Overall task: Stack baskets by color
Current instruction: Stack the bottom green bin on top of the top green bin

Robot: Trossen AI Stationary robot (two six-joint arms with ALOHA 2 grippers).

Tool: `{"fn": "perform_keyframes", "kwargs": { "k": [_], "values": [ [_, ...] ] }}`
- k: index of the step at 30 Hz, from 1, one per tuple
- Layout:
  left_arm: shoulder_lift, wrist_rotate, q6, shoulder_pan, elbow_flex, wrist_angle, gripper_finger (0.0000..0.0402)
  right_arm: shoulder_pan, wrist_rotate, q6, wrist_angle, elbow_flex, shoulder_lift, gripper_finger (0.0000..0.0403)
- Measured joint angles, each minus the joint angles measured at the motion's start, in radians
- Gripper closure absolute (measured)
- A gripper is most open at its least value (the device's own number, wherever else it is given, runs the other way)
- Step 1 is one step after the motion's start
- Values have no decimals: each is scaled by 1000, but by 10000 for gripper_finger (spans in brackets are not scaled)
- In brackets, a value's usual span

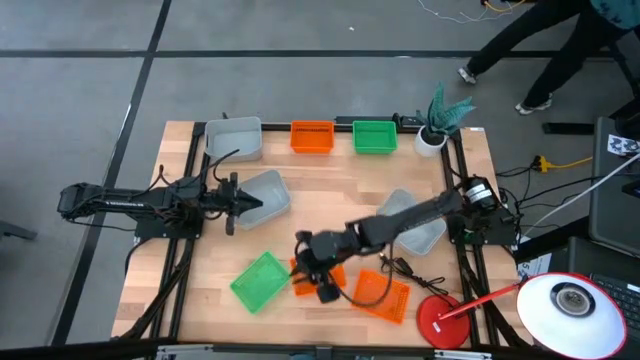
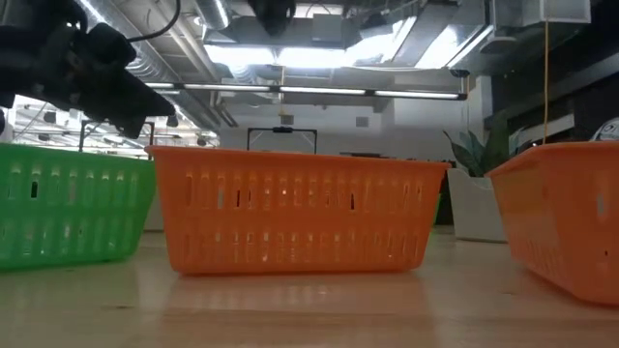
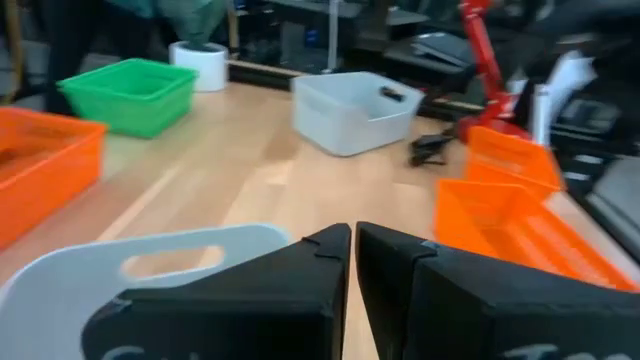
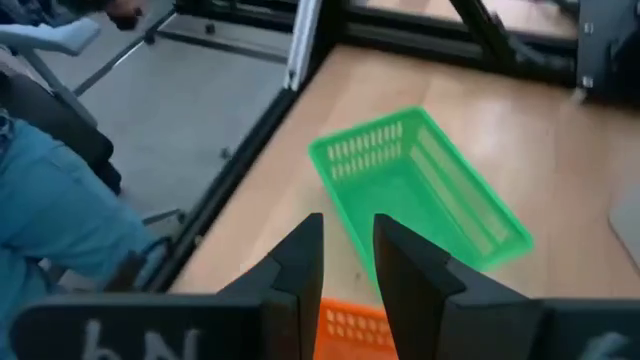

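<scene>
Along the far edge stand a grey-white basket [image 1: 235, 138], an orange basket [image 1: 312, 137] and a green basket [image 1: 375, 136]. Near the front edge a green basket [image 1: 258, 280] and two orange baskets [image 1: 325, 277] [image 1: 385, 293] rest on their bottoms. My right gripper [image 1: 303, 268] [image 4: 348, 255] hangs open above the middle orange basket [image 2: 290, 213], pointing toward the green one [image 4: 420, 190]. At the table's left, my left gripper [image 1: 245, 204] [image 3: 353, 262] is shut beside a grey-white basket [image 1: 268, 195] [image 3: 150, 275]. Another grey-white basket [image 1: 415, 222] lies under the right arm.
A white pot with a teal plant [image 1: 435, 130] stands at the far right corner, a red lamp base [image 1: 440, 320] at the near right. A black cable [image 1: 405, 268] lies by the right orange basket. A person's legs [image 4: 50, 220] show beyond the table's edge.
</scene>
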Motion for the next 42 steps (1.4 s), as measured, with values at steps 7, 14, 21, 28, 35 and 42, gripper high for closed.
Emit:
{"fn": "perform_keyframes", "kwargs": {
  "k": [7,14,21,28,35,42],
  "values": [
    [2,-18,-44,0,0,-33,388,66,99,-12,-9,130,43,311],
    [5,-15,-84,0,0,-41,388,54,100,-54,-222,419,199,311],
    [5,-15,-84,0,0,-61,388,55,99,-102,-428,671,440,311],
    [5,-15,-83,0,0,-84,388,54,99,-172,-526,806,584,311],
    [5,-15,-83,0,0,-89,388,54,193,-194,-547,791,587,311],
    [5,-15,-83,0,0,-103,388,54,168,-228,-556,790,587,311]
  ]
}}
